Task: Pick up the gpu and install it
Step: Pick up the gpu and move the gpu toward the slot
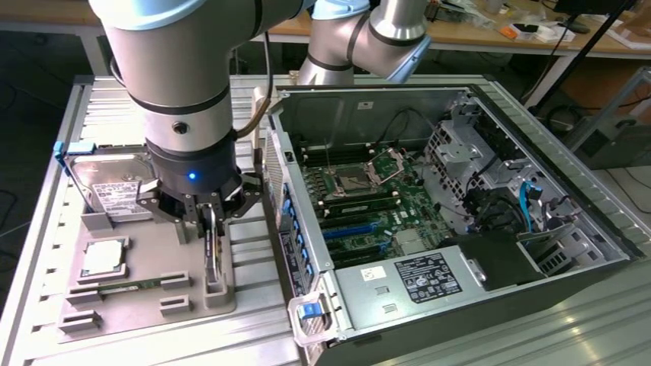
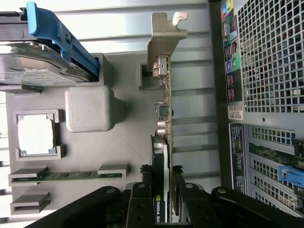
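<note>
The gpu (image 1: pixel 213 263), a flat card with a black fan shroud, a green circuit board and a silver metal end bracket (image 2: pixel 164 35), is held thin edge up above its slot in the grey plastic holder tray (image 1: pixel 152 248). In the wrist view its bracket end is clear of the tray's notch, so the card is already lifted out.

The step in hand is, by my reading, the pick-up: the grasp has been made and the install has not begun. The black gripper (image 1: pixel 210 227) is reaching straight down over the card. Its jaws are standing partly closed, one on each face of the shroud, and they appear to be clamping the gpu rather than hanging free of it.

In my judgement, the move from here is calling for a firm, square hold and a level carry to the case. A tilt could jam the board in its slot there or catch the bracket on the case.

In the exterior view, a silver hard drive with a white label (image 1: pixel 112 187) is lying at ten o'clock from the card. A square silver processor (image 1: pixel 104 258) is sitting at nine o'clock, and a narrow green memory stick (image 1: pixel 117 287) at eight o'clock. The open black computer case (image 1: pixel 367 107) is lying at three o'clock, just beside the tray, with its green motherboard (image 1: pixel 367 206) facing up.
</note>
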`<state>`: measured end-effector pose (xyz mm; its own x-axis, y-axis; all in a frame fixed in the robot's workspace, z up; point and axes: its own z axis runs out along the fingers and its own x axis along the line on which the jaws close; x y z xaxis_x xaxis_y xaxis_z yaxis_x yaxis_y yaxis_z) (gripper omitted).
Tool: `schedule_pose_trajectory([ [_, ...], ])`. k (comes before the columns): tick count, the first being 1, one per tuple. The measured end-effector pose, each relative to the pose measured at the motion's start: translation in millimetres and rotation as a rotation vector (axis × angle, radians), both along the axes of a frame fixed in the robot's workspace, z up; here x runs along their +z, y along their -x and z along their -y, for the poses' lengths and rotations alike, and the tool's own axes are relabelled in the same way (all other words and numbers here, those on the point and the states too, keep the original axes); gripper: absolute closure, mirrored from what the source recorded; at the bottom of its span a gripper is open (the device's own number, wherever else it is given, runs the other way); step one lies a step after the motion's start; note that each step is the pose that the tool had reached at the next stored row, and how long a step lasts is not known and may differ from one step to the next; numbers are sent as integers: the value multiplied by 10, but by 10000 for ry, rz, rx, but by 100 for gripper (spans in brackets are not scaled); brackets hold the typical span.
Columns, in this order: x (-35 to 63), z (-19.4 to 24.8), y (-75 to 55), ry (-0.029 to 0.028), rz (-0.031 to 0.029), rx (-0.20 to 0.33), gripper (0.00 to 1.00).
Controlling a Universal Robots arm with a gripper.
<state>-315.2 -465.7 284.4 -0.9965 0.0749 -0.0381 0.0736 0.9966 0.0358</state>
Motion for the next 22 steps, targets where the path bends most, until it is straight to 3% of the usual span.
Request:
schedule_pose_trajectory([
  [22,75,0,0,21,0,1,73],
])
